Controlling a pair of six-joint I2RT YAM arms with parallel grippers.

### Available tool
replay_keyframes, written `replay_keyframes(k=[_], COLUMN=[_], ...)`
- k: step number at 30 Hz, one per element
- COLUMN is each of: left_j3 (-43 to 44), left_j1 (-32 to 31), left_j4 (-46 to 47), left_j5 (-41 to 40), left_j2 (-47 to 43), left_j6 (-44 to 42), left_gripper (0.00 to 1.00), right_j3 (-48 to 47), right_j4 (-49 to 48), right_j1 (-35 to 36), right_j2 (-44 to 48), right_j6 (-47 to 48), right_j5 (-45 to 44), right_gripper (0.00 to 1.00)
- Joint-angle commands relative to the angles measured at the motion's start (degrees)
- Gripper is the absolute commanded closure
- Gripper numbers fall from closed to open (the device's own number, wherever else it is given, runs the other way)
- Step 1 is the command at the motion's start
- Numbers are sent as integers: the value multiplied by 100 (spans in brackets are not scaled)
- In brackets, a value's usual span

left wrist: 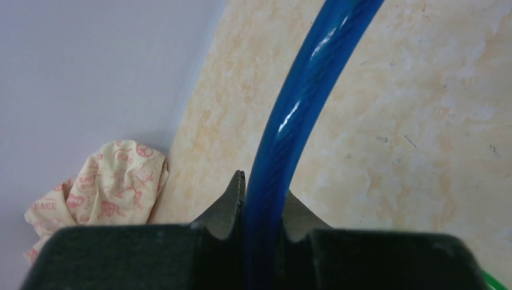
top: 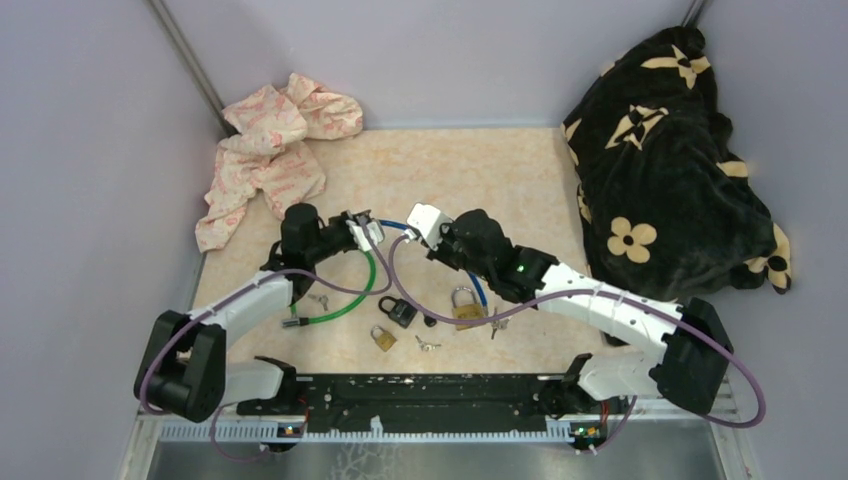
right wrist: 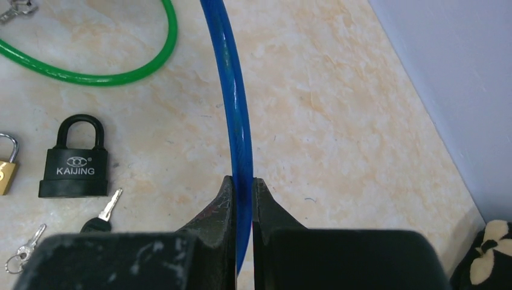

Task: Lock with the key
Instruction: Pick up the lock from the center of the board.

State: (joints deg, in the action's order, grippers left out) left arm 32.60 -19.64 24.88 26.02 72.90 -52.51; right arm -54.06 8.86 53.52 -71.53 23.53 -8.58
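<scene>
A blue cable lock [top: 398, 226] is stretched between my two grippers above the table. My left gripper [top: 366, 233] is shut on one part of the blue cable [left wrist: 290, 121], which fills the gap between its jaws [left wrist: 264, 188]. My right gripper [top: 426, 229] is shut on another part of the same cable [right wrist: 235, 109], a middle stretch pinched between its fingertips [right wrist: 242, 181]. A key with a black head [right wrist: 104, 212] lies on the table by a black padlock [right wrist: 75, 163]. Small loose keys [top: 427, 344] lie near the front.
A green cable lock [top: 355, 300] curls under the left arm. A large brass padlock [top: 466, 305] and a small one [top: 383, 337] lie near the black padlock [top: 398, 311]. A patterned cloth [top: 265, 150] sits back left, a black flowered blanket [top: 665, 160] at the right.
</scene>
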Motion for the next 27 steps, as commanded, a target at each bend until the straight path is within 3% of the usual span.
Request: replay_keyframes(k=[1, 2, 3, 6, 8, 15, 19, 27], left_j3=[225, 235, 264, 308, 302, 254, 286, 321], left_j1=[-54, -68, -81, -93, -100, -98, -107, -117], left_j4=[316, 292, 219, -133, -363, -659, -752, -1078], left_j5=[-62, -43, -26, -71, -169, -237, -267, -174], left_j2=[-363, -475, -597, -916, -1094, -1445, -1552, -1819], left_j6=[195, 331, 439, 642, 672, 904, 1265, 1805], left_gripper=[100, 100, 100, 100, 100, 100, 100, 100], right_j3=[1, -11, -22, -31, 80, 555, 764, 1140], right_j4=[-555, -538, -512, -371, -385, -429, -361, -972], right_j1=[23, -4, -60, -429, -815, -936, -944, -1071], right_j2=[321, 282, 237, 220, 281, 441, 448, 260], right_j6=[-125, -237, -401, -1206, -1721, -2559, -2969, -3088], right_j5=[154, 119, 94, 295, 526, 439, 46, 169], right_gripper=[100, 100, 91, 52, 45, 40, 46, 53])
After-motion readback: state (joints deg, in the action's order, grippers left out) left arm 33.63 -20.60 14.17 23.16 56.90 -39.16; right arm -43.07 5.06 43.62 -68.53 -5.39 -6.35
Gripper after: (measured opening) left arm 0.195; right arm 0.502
